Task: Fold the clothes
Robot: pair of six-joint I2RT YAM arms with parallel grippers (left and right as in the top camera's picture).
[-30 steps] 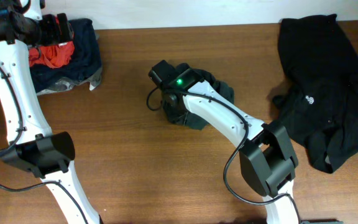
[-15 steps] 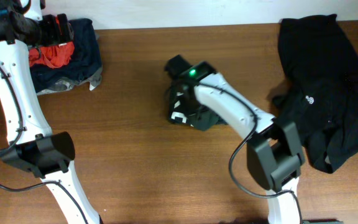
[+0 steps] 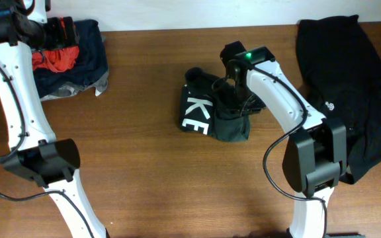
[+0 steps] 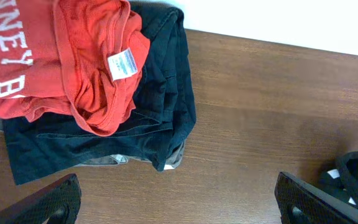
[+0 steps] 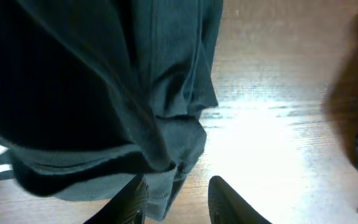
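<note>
Right claw (image 5: 179, 190) is sitting part-spread at the hem of the soft black "KE"-lettered T-shirt (image 3: 200, 114) mid-bench, left claw (image 4: 176, 186) hanging wide open over the back-left red-and-navy pile (image 4: 104, 93), so I'm guessing this fold is wrapping up and stacking is next.

Left arm (image 3: 0, 69), right arm (image 3: 280, 92): white links (image 3: 20, 116), black joint housings (image 3: 45, 164), black cables (image 3: 266, 166), green wrist LEDs (image 3: 248, 55). Left gripper (image 4: 179, 202) black.

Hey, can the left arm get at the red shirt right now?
Probably yes: the left gripper is open right by the pile, and the red shirt lies on top, uncovered.
</note>
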